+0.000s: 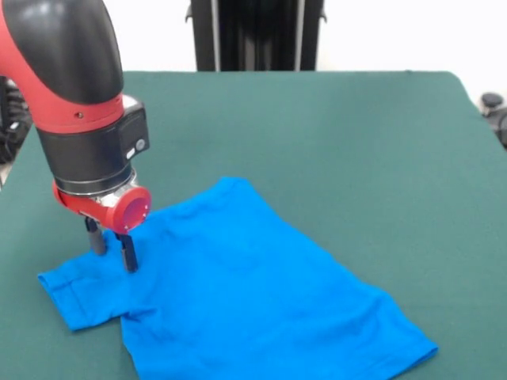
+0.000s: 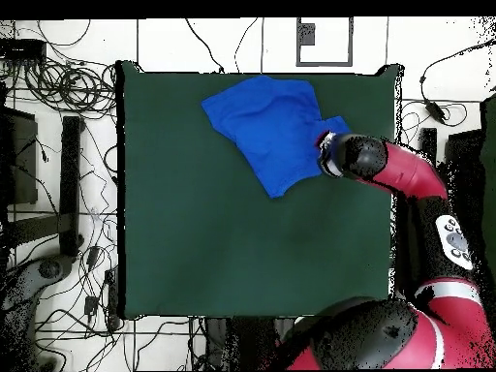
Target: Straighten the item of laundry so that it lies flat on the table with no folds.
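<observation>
While I watch the front view, the blue T-shirt (image 1: 253, 293) fills the lower middle of the frame, lying on the dark green table (image 1: 356, 142) and skewed so that its long edges run diagonally. One corner of the body points up toward the centre of the picture, another reaches the lower right, and the bottom edge of the frame cuts off a bit of the cloth. I see a short sleeve (image 1: 75, 293) sticking out to the lower left, its hem showing as a stitched band. Where that sleeve meets the body there is a dark crease and a small fold. Across the body the fabric looks mostly smooth, with only soft shallow ripples.

From the overhead view, the shirt (image 2: 266, 126) sits in the upper middle of the frame, near the table's (image 2: 194, 242) top edge, with most of the green felt bare below it. Its outline there is an irregular slanted patch with one point aimed downward.

At the left of the front view, the gripper (image 1: 112, 244) hangs from the red and black arm (image 1: 71, 87), and I see its two dark fingers (image 1: 128, 253) spread slightly apart, tips down on or just above the cloth by the sleeve. I cannot tell whether they touch it. Nothing is pinched between them.
</observation>
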Controlling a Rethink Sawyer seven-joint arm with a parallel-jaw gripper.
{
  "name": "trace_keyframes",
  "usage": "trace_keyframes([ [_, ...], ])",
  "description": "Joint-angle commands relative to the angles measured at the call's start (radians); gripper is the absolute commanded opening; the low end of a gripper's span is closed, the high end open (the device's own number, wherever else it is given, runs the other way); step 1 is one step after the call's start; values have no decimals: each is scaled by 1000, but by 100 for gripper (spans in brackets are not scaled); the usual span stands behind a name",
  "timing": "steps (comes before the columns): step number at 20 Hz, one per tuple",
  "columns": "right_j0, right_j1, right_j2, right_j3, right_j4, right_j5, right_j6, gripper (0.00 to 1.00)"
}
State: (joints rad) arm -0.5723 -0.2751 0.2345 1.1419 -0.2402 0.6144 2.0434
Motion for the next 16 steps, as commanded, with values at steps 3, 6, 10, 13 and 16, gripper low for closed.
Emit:
trace_keyframes([
  [3, -15, 50, 144, 86, -58, 87, -244, 100],
  [6, -20, 48, 151, 91, -67, 87, -237, 100],
  [10, -24, 49, 159, 87, -76, 94, -237, 100],
  [13, -29, 45, 161, 93, -82, 93, -232, 100],
  [16, -35, 43, 162, 110, -87, 75, -220, 100],
])
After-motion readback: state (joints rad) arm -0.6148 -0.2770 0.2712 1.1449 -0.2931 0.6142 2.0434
